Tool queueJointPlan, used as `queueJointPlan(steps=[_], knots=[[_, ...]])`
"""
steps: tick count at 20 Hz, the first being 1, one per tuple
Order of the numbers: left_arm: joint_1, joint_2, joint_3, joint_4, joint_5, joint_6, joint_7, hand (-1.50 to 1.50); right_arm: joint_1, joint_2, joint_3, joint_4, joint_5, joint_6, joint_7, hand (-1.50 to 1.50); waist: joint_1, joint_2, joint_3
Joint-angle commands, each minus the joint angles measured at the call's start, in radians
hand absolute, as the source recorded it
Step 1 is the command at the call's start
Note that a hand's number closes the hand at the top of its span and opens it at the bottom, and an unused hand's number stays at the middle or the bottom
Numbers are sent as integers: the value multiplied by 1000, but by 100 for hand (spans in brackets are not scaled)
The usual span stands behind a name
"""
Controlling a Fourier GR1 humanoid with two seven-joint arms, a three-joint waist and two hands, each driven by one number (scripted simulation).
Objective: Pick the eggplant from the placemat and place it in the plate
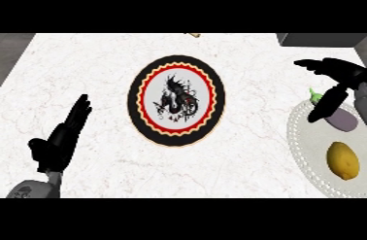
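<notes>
Eggplant (344, 119): laid on the placemat (302, 137) at the counter's (243, 59) right edge; long axis slanted, stem end turned toward the plate (136, 104).
Right hand (347, 73): spread, nothing grasped, held over the stem end; judged much the nearer.
Left hand (63, 137): rested open by the left edge.
Plate: mid-counter, well apart.

Eggplant (344, 120) on placemat (307, 143) — right hand (347, 76) over it

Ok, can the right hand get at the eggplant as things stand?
Probably yes: the right hand hangs open just above the eggplant on the placemat, with nothing between them, and the lemon lies apart, nearer the robot.
</notes>
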Motion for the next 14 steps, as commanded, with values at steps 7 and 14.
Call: queueJointPlan(steps=[7, 14], knots=[[-9, -3, 26, -34, -19, -8, 31, 0, -165, 6, 97, 163, 120, 329, 99, -150, 1, -1, 1], [-19, -14, 62, 44, -25, -66, 12, 0, -221, 67, 103, 299, 229, 377, 109, -150, -3, 1, 1]])
